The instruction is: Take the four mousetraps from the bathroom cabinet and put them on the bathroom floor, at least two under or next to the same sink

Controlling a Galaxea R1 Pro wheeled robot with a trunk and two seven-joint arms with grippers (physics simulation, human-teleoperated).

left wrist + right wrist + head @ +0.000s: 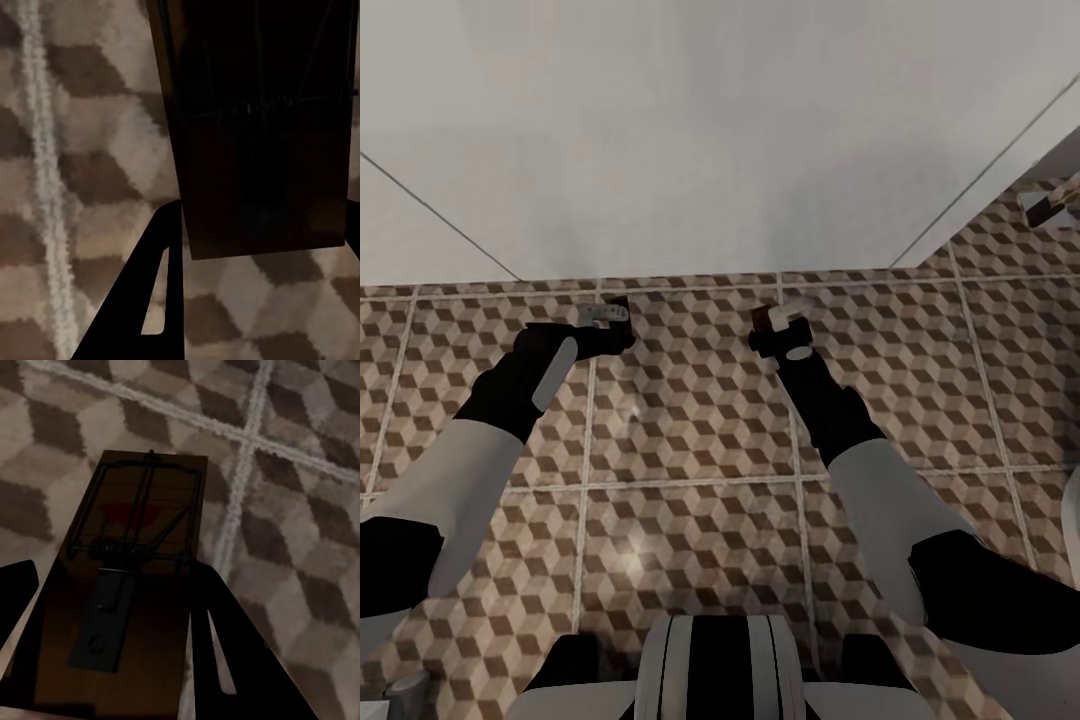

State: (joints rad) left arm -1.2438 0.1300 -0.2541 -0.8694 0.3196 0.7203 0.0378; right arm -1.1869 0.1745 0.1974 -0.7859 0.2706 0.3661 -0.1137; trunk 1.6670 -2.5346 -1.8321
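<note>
Cube-patterned brown-beige tile floor [690,420] mid-frame; left gripper [605,318] and right gripper [780,322] each grasp a flat tan wooden mousetrap [127,585]. Lower flat before releasing.

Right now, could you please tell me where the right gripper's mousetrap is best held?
I'd grip the mousetrap by its two long edges, at the end away from the red spot, coming from that end. Wire and spring sit on the top face, so the edges are the clear wood.
</note>
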